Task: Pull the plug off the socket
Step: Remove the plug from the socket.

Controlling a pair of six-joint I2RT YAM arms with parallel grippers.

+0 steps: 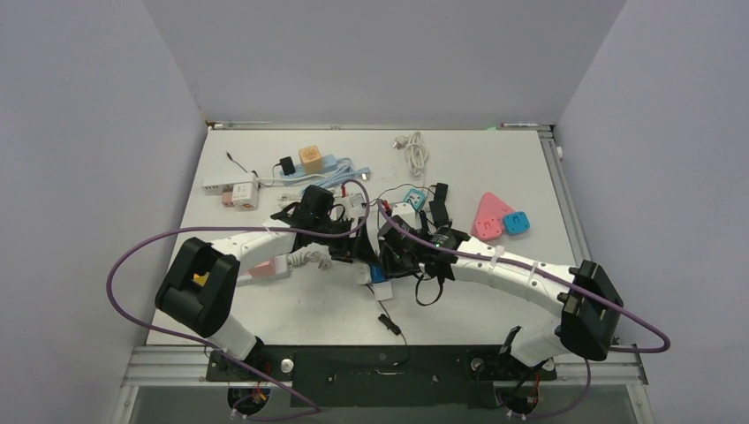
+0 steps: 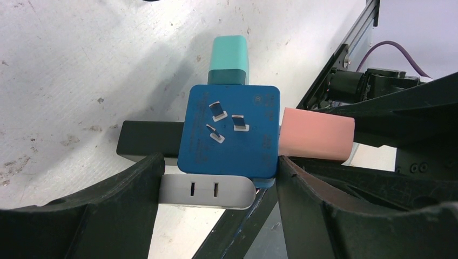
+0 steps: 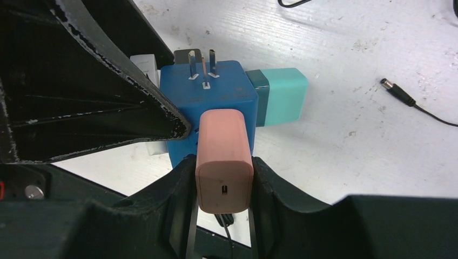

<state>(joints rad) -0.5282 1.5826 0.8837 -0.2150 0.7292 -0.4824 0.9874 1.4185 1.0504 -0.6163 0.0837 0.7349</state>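
The white worktop (image 1: 495, 296) is scuffed and speckled. At its far middle lies a coiled white cable (image 1: 415, 152). On the right, a pink rounded-triangle adapter (image 1: 488, 217) lies just beside a small blue square adapter (image 1: 517, 223). At the far left, an orange cube (image 1: 310, 157) sits at the left end of a pale blue power strip (image 1: 343, 166), with a white and pink cube adapter (image 1: 242, 194) further left. A thin black lead with a barrel connector (image 1: 389, 322) lies near the front edge.

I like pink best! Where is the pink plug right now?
In the right wrist view, the pink plug sits low in the middle, squeezed in the right pincer and plugged into the blue socket cube.
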